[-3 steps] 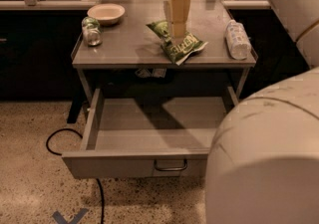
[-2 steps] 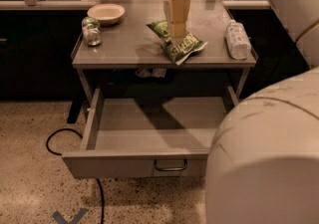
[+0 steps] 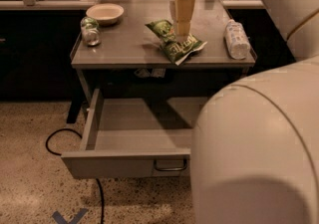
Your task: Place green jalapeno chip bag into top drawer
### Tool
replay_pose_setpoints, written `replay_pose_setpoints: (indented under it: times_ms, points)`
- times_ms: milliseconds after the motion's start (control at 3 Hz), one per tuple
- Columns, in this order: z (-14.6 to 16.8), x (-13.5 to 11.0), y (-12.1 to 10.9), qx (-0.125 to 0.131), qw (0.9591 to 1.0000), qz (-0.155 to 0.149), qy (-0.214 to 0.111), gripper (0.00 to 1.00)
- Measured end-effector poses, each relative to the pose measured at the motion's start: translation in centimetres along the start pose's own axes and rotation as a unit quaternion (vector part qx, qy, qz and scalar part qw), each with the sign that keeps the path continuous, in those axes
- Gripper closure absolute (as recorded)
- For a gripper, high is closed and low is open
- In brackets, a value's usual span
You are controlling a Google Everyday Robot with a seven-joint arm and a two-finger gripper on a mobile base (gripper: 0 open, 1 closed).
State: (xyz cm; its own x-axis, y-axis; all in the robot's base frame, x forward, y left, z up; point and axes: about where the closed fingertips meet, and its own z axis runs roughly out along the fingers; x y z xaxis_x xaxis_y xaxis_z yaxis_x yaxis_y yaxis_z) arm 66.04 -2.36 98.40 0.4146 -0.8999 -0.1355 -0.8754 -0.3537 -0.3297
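Keeps pincer (image 3: pixel 182 33) down at green jalapeno chip bag (image 3: pixel 172 49) on tabletop (image 3: pixel 124 46), unchanged from before; not clamped. Leaves top drawer (image 3: pixel 114 164) open.

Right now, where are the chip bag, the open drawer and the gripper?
green jalapeno chip bag (image 3: pixel 174 49), camera view, lettered middle.
top drawer (image 3: pixel 134 131), camera view, bare floor.
gripper (image 3: pixel 182 33), camera view, its lower end, at the bag.

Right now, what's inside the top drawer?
The open top drawer shows nothing on its visible floor; its right part is hidden behind the robot's arm. The green jalapeno chip bag lies on the tabletop, with the gripper directly over it.
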Motion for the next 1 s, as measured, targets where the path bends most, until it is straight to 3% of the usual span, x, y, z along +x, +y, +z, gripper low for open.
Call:
replay_pose_setpoints:
  times_ms: [333, 667, 1000]
  points:
    - [0.0, 4.9, -2.2, 0.035, 0.9979, 0.054, -0.002, 0.0]
    - [-1.0, 4.7, -4.1, 0.064, 0.9967, 0.049, -0.005, 0.0]
    - [-0.4, 4.7, -4.7, 0.064, 0.997, 0.043, 0.005, 0.0]
